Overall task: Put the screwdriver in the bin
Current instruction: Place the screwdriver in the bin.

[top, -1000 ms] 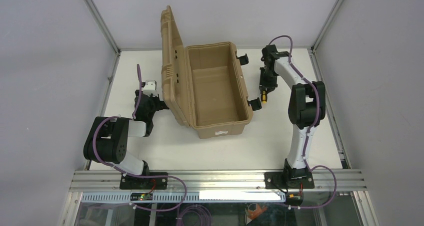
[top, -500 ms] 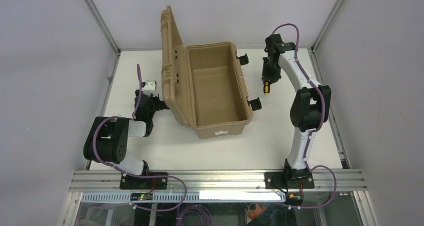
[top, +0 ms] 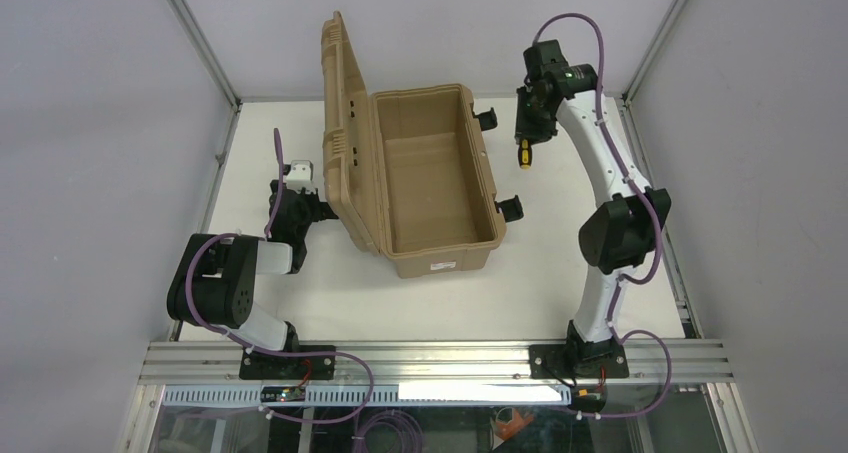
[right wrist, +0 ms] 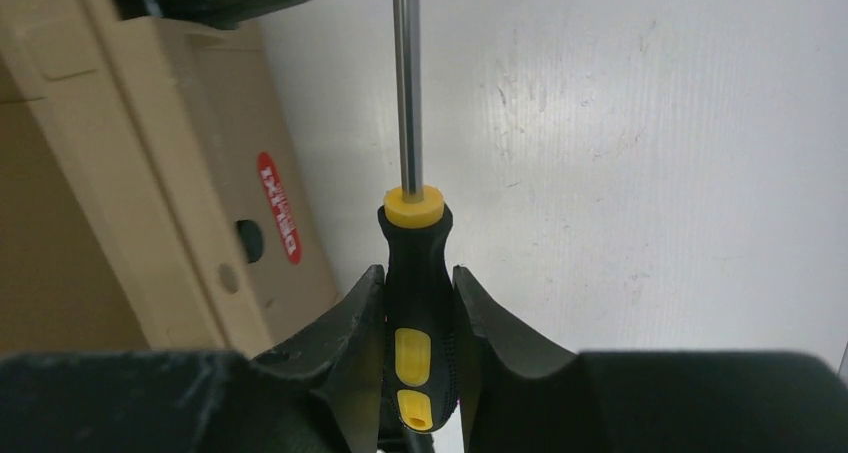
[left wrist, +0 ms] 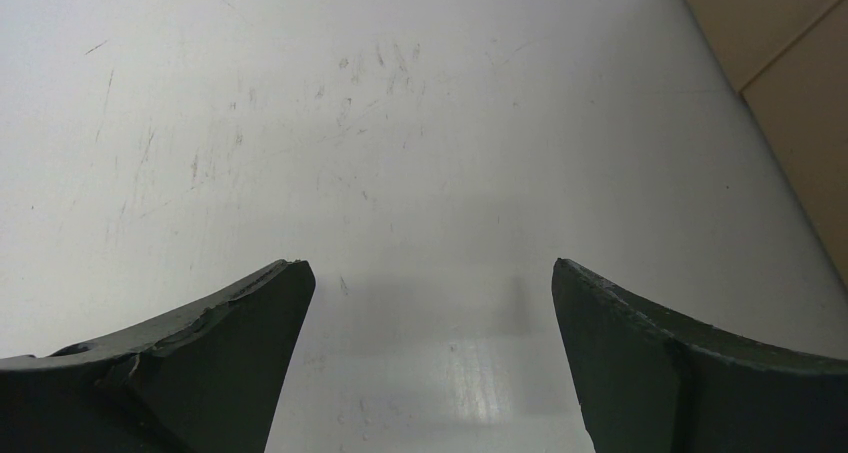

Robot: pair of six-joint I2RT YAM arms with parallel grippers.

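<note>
The bin (top: 440, 258) stood on the table (top: 545, 263), its lid (top: 345, 123) raised on its left side. The left gripper (left wrist: 430, 265) was just left of the lid. The screwdriver (top: 524, 153), between the fingers of the right gripper (right wrist: 418, 273), hung right of the bin's far end.

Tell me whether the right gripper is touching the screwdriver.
Touching. The right wrist view shows the right gripper with both jaws pressed against the black-and-yellow handle of the screwdriver, no gap on either side.
</note>
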